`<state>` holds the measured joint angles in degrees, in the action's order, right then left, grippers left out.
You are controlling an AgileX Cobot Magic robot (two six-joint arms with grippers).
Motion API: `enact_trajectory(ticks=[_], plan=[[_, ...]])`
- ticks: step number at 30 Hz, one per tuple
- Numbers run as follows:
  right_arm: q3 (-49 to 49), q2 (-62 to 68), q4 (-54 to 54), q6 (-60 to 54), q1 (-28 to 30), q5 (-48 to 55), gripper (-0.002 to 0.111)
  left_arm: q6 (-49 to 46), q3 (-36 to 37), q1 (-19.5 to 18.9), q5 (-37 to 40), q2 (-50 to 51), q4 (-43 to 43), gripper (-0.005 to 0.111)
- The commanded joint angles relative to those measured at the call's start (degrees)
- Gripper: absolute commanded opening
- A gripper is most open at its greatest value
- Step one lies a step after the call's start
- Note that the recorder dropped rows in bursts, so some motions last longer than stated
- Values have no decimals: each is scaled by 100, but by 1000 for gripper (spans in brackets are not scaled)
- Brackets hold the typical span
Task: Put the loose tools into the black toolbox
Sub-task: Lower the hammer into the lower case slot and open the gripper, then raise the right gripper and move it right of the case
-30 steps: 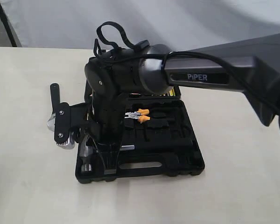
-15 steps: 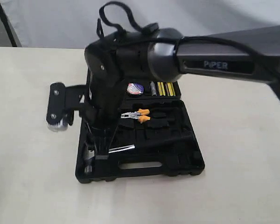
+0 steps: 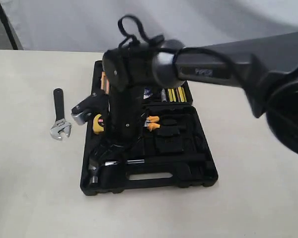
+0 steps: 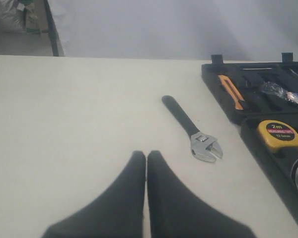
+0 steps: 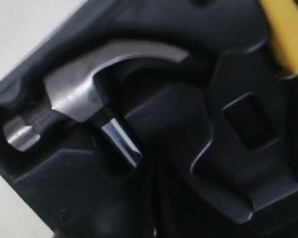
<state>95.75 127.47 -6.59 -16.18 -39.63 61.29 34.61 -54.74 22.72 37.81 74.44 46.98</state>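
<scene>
Hammer (image 3: pixel 96 167) already seated in its recess at the near left corner of the toolbox (image 3: pixel 208 174). Tape roll (image 4: pixel 283 94) tucked in a far pocket. Wrench (image 4: pixel 191 130) loose on the table, just left of the box, handle pointing away.

Right gripper (image 3: pixel 108 151) clenched, apparently on nothing, low over the hammer's neck. Left gripper (image 4: pixel 146 154) pressed shut and empty, above bare table short of the wrench.

Likely next: the wrench. Raise the right arm clear of the box first. Spread the left jaws, come straight down across the slim black handle near its middle, not the slick silver head. Press low, since flat and thin against the tabletop. Matching recess not identifiable from here.

Polished steel head, curved claw, mirror-bright round neck; matte moulded plastic all around.
</scene>
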Motion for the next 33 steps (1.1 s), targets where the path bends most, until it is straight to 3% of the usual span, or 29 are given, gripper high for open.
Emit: enact_trajectory(ticks=[1,4,7,10,13,26,33], plan=[[317,486,-58,234,12,375,-1,59,53,-19,-97,-46,-78,1],[885,-194,18,494,12,401,-1,59,53,-19,-97,-46,-78,1],[802,-726,-57,507,12,403,-1,59,53,-19,-97,-46,-78,1],[96,-987,-365,507,12,401,-1,59,53,-19,-97,-46,-78,1],[-618,-1232,284,1046,94,261,-1,59,53,-19,-97,-46,-78,1],[-2412,-1971,380,1675,1970,-662,-1,59,53,-19,-97,-46,-78,1],[-2862,-1971,784,1951,2259,-1137,-1,59,53,-19,-97,-46,-78,1]])
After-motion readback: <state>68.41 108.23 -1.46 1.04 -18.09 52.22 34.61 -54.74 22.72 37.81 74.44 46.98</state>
